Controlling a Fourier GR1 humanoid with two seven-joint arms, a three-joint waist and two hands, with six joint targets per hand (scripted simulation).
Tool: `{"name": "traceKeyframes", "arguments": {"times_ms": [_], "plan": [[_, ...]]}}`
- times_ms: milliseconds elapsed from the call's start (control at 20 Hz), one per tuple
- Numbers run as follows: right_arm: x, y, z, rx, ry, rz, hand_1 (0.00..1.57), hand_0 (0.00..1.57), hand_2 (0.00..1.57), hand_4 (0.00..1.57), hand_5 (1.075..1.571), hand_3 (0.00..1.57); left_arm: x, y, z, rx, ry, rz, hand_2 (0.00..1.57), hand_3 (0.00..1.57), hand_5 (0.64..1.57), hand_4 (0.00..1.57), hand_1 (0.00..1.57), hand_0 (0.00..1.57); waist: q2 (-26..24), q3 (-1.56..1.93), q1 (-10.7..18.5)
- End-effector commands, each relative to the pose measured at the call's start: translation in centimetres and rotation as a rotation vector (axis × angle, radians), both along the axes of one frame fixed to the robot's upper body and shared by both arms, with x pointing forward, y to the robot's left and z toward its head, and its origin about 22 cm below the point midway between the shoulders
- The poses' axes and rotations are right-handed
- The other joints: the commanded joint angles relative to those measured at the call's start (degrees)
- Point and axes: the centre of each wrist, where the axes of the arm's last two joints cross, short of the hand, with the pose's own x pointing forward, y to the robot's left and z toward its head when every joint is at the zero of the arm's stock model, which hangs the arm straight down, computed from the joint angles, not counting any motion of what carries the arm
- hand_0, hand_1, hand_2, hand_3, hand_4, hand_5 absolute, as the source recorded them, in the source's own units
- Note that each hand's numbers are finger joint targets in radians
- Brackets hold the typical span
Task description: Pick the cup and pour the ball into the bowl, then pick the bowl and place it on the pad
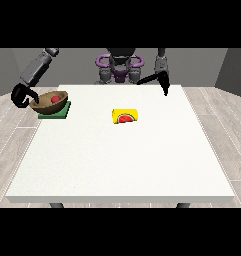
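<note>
The brown bowl sits tilted on the green pad with a red ball inside, its rim clasped by the curled hand at the view's left. The yellow cup lies on its side mid-table; the hand at the view's right hangs with straight fingers, holding nothing
</note>
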Motion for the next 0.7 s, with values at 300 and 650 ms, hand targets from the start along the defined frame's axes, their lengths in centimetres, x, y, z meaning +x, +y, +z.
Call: {"name": "traceKeyframes", "arguments": {"times_ms": [300,650], "plan": [[-1.4,-3.0,5.4,-0.117,-0.002,-0.069,0.00,0.00,0.38,0.00,1.478,0.22,-0.6,1.4,-1.1,-0.026,-0.017,0.036,0.00,0.00,1.565,0.00,0.00,0.00,1.29,-0.07,-1.13],[-1.4,-3.2,6.0,-0.100,0.011,-0.054,0.00,0.00,0.26,0.00,1.504,0.21,-2.3,0.9,0.9,-0.019,0.006,0.029,0.00,0.00,1.569,0.00,0.00,0.00,-1.70,-0.02,-1.94]]}}
